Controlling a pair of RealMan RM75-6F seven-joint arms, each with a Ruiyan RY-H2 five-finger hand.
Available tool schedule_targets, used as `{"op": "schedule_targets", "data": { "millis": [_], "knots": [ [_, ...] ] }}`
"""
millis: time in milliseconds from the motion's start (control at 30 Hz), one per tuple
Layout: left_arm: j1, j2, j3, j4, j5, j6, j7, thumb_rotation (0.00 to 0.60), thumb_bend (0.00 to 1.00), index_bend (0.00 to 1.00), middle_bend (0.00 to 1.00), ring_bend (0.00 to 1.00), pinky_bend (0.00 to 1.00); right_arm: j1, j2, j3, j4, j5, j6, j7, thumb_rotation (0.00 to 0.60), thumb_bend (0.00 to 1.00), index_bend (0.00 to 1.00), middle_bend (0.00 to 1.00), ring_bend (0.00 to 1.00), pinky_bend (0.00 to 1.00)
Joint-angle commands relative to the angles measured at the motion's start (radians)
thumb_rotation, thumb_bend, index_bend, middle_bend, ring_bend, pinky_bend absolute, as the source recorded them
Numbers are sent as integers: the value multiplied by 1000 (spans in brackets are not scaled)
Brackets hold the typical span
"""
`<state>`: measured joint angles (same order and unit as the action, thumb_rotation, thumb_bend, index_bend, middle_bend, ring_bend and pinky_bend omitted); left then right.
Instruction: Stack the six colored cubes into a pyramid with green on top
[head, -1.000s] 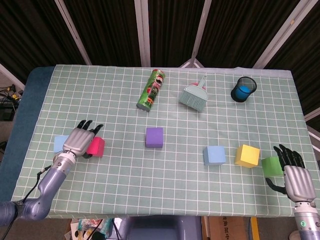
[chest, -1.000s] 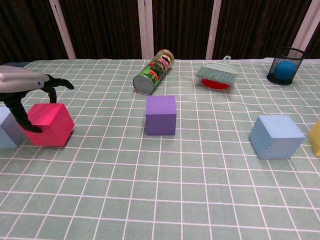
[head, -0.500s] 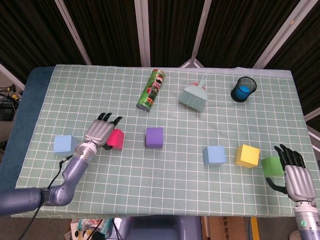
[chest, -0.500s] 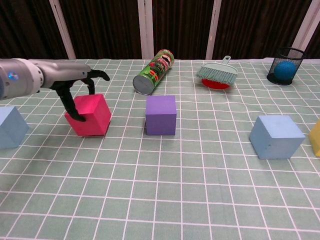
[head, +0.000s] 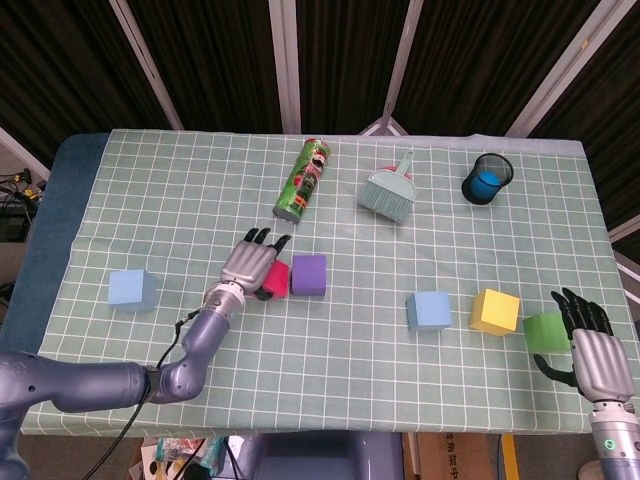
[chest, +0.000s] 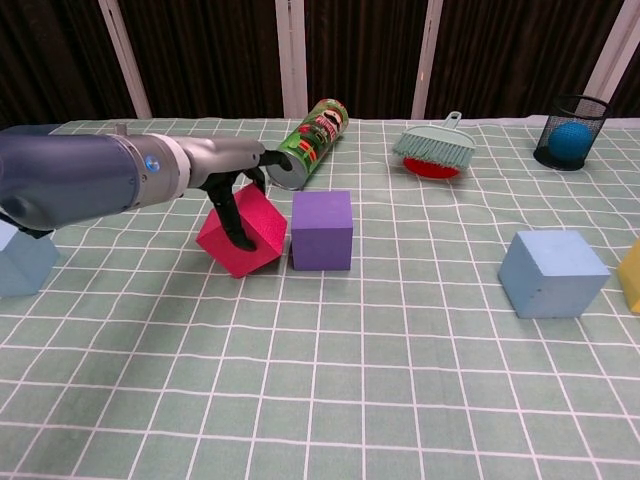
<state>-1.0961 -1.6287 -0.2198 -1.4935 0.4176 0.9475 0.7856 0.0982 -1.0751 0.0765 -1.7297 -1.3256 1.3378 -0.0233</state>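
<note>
A blue ball was seen inside the black mesh cup, which stood at the 2 o'clock part of the table. The pink cube was held tilted on one edge by the left hand, whose fingers were closed over its top and front face. The cube's right side was just short of the purple cube, which lay at 3 o'clock from the hand, near the table's middle. A light blue cube sat well apart at 9 o'clock. Another light blue cube, the yellow cube and the green cube were lined up toward 4 o'clock. The right hand rested just beside the green cube, fingers apart and holding nothing.
</note>
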Motion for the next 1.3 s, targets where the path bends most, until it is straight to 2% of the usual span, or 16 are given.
{"op": "schedule_targets", "data": {
  "millis": [33,400,700,867,1100,1300],
  "knots": [
    [-10,-5,-10,2,-11,7,-1,600,268,0,385,28,49,0,2,0,-2,3,-3,3,600,272,0,0,0,0],
    [-17,40,-19,-50,-19,23,-14,600,268,0,385,28,49,1,5,1,-6,10,-8,6,600,272,0,0,0,0],
    [-6,39,-19,-52,36,30,-69,600,268,0,390,28,49,-1,4,-2,-11,7,-4,1,600,272,0,0,0,0],
    [29,0,-6,-14,128,52,-151,600,268,0,391,28,49,-1,5,-2,-14,8,-5,2,600,273,0,0,0,0],
    [102,-66,-1,59,310,103,-330,600,270,0,393,28,49,-1,6,-3,-15,7,-6,6,600,272,0,0,0,0],
    [140,-92,3,112,389,109,-417,600,270,0,393,28,49,-2,7,-3,-17,8,-7,9,600,272,0,0,0,0]
  ]
}}
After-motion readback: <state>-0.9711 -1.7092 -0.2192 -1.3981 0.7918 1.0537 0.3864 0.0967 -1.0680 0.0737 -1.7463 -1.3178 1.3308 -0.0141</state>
